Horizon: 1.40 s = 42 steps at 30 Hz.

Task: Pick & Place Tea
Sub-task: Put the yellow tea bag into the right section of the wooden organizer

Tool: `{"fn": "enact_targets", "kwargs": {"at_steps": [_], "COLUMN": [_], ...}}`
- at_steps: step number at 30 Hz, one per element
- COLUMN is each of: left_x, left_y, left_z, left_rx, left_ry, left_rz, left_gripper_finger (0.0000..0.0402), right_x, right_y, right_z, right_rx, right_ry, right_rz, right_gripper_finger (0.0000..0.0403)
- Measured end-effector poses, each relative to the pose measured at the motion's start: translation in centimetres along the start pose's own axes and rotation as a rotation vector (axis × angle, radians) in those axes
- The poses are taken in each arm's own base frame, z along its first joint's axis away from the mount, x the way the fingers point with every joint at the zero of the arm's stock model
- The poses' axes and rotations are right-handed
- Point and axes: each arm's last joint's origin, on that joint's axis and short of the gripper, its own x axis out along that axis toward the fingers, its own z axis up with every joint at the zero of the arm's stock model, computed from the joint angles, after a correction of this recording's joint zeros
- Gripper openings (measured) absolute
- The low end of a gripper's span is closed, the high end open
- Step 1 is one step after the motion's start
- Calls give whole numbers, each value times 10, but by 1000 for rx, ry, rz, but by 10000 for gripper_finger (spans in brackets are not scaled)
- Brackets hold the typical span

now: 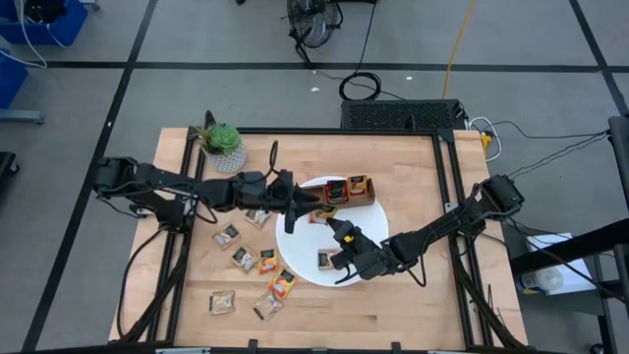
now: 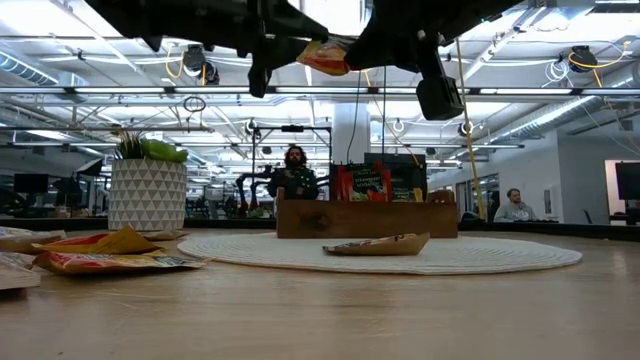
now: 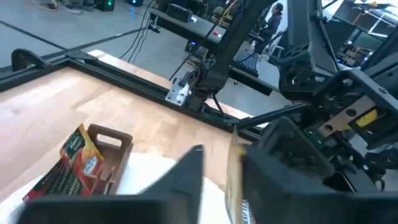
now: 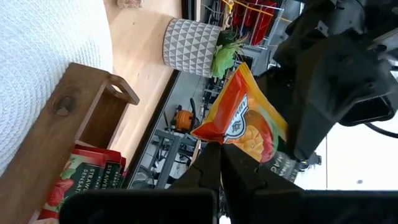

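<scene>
An open workshop stretches behind the wooden tabletop (image 1: 413,295), with people seated at desks far off; on the wood sit a potted plant (image 1: 222,145), a round white plate (image 1: 369,228) and a brown wooden tray (image 1: 351,190) already holding some red sachets. Above the plate the two arms meet; an orange-yellow sachet (image 4: 241,122) hangs in the air between them, and it looks like a handover. The right gripper (image 4: 219,151) pinches the sachet's lower edge, fingers narrowed right down on it, the packet standing up just beyond the fingertips. The left gripper (image 1: 297,206) sits on the packet's far side, touching or very nearly so; I cannot tell whether its fingers are clamped or parted.

To do this step well, I'd judge the giving arm should not let go until the receiving one has a firm pinch on a clear margin of foil; the packet is thin and slippery-looking, so a grip near the corner could let it swivel or drop onto the plate. Then it needs carrying level to a free tray compartment, which lies just beyond both grippers.

Another sachet (image 1: 327,260) lies on the plate right beside the right gripper; more loose sachets (image 1: 246,258) are scattered on the wood, below the left arm and apart from either gripper.
</scene>
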Motion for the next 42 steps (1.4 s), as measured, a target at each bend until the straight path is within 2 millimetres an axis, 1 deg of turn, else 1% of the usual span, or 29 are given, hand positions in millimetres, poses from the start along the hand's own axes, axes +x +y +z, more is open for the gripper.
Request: {"fn": "enact_targets", "kwargs": {"at_steps": [2,3,4,6,9,11,14,16,17,20,23,27,30,32,35,37,40,42], "left_x": [0,0,0,0,-5,-9,-20,-29,-33,-40,-46,-45,-46,-47,-47,-47,-46,-46], "left_y": [0,0,0,-3,-9,-14,-23,-31,-33,-40,-48,-50,-51,-51,-49,-47,-44,-42], "left_z": [0,0,0,-1,3,5,13,20,20,20,22,16,16,16,16,16,18,20], "left_rx": [38,63,97,180,276,327,407,463,489,540,572,620,625,630,641,641,638,625], "left_ry": [6,10,12,12,-4,-13,-46,-68,-50,-47,-70,-27,-27,-24,-19,-11,-22,-28], "left_rz": [-22,-31,-39,-48,-68,-71,-45,-28,-20,-21,-40,-4,3,3,15,27,34,33], "left_gripper_finger": [35,19,13,6,4,3,3,2,2,2,1,1,1,1,1,1,0,0], "right_x": [0,0,0,0,0,-1,-3,-4,-4,0,11,29,40,43,40,33,23,19], "right_y": [0,0,0,0,0,2,13,21,22,27,27,17,7,-2,-11,-12,-9,-4], "right_z": [0,0,0,0,0,-1,-2,-2,-2,-4,-8,-30,-60,-81,-109,-123,-135,-137], "right_rx": [4,16,42,142,374,485,576,660,713,825,887,952,1032,1130,1291,1365,1463,1495], "right_ry": [0,-1,-1,-1,2,10,23,-9,-24,-71,-84,-55,-6,-41,-208,-347,-553,-657], "right_rz": [0,0,0,0,1,15,64,141,181,286,292,250,221,226,247,252,237,230], "right_gripper_finger": [0,0,0,0,0,4,18,28,33,48,66,103,139,160,182,188,188,184]}}
